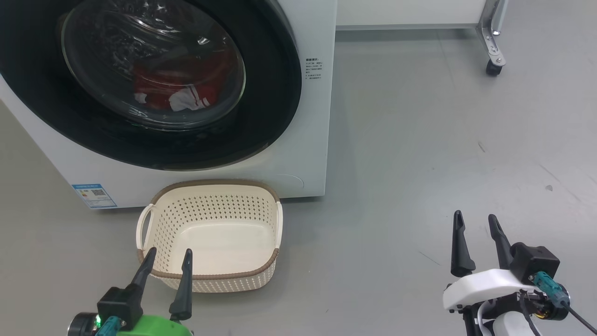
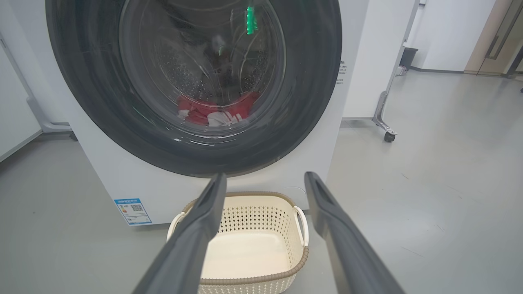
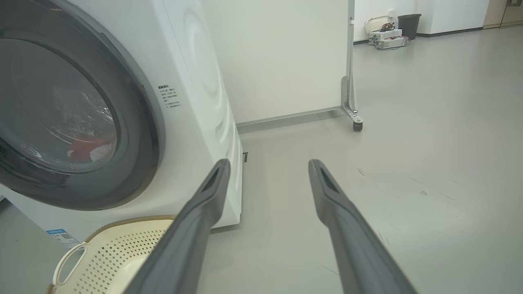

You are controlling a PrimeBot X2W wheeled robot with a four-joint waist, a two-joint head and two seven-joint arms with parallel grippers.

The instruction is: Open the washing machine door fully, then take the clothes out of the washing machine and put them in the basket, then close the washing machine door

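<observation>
Two grippers hang in front of the washing machine (image 1: 312, 140), and both have their long dark fingers spread apart with nothing between them. The left gripper (image 1: 170, 252) faces the machine's front, its fingertips over the near rim of the basket (image 1: 214, 183) as the head view shows it. The right gripper (image 1: 475, 215) is off to the machine's right side, well apart from it, over the bare grey floor (image 1: 419, 163) and touching nothing.

Just in front of the machine, below the door, the basket stands upright on the floor, and its cream bottom shows bare. Its far rim is close to the machine's base; whether the two touch cannot be told.

On the machine's front, the washing machine door (image 1: 261, 121) is shut, its wide black rim lying flush against the white panel. Behind the door's clear glass the clothes (image 1: 177, 88) lie low in the machine's drum, a red heap with white patches.

At the machine's lower left corner there is a blue sticker (image 1: 94, 195), and beside the door on the right a small block of print (image 1: 312, 69). Behind the machine and to its right, a white panel stands on a metal leg with a caster (image 1: 493, 67).
</observation>
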